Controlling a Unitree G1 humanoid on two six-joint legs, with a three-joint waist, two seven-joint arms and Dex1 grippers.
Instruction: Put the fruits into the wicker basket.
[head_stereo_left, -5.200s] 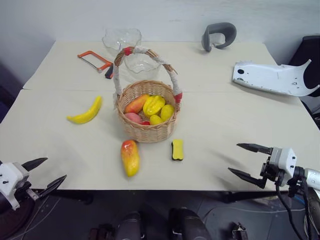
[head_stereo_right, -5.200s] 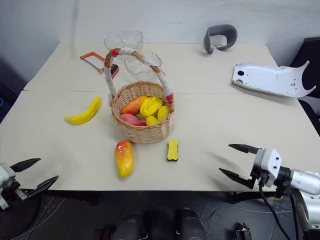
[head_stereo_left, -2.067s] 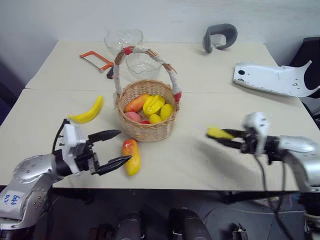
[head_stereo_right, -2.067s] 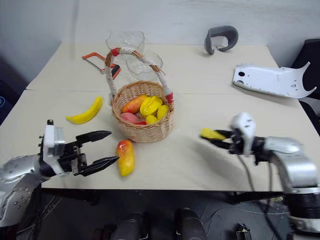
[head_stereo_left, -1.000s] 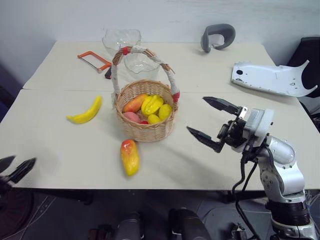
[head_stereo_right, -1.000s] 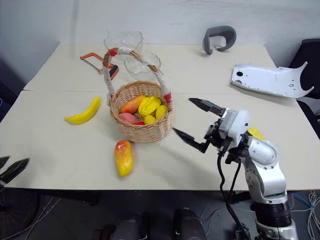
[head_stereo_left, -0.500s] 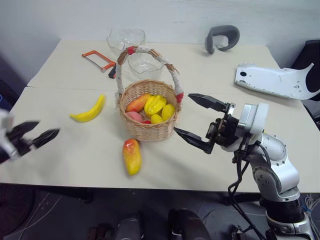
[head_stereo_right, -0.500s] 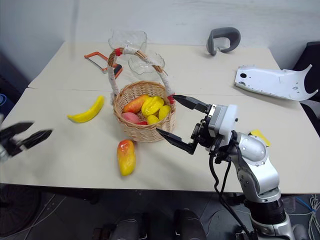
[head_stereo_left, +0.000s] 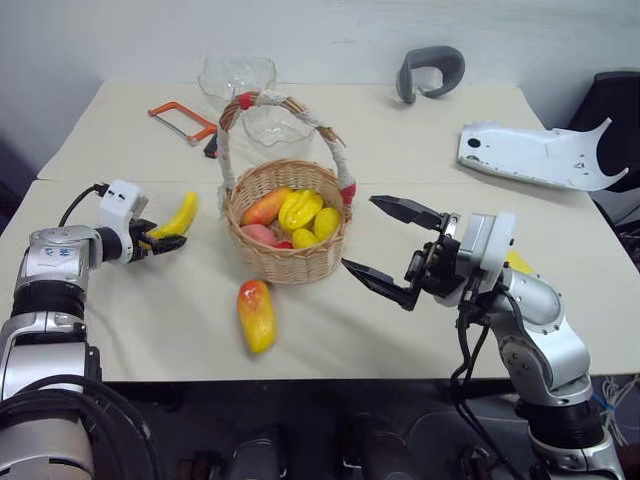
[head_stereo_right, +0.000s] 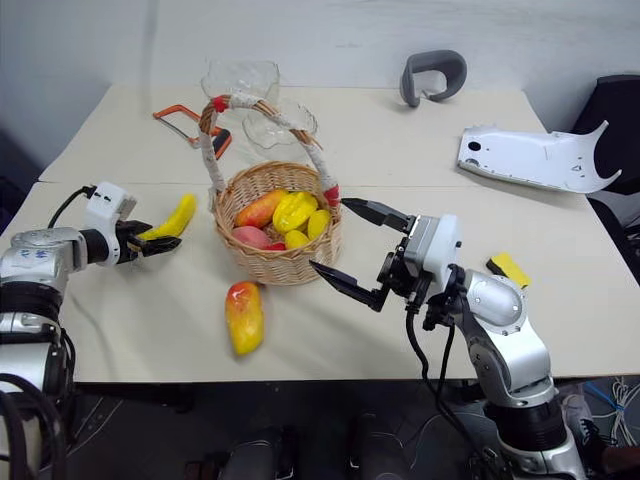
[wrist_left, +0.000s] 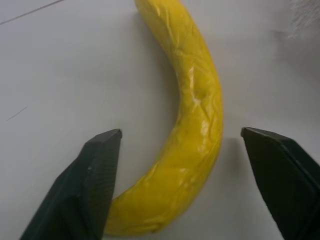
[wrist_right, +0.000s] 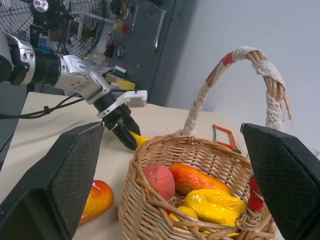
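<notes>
Black fingers (wrist_left: 97, 180) flank glossy, curved banana (wrist_left: 192, 125).

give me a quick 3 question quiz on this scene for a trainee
1. True or false: the banana lies between the left gripper's open fingers.
2. Which fruit lies on the table in front of the wicker basket? A mango, B peach, C starfruit.
3. The right gripper is ___ and holds nothing.

Key: 1 true. 2 A, the mango. 3 open.
</notes>
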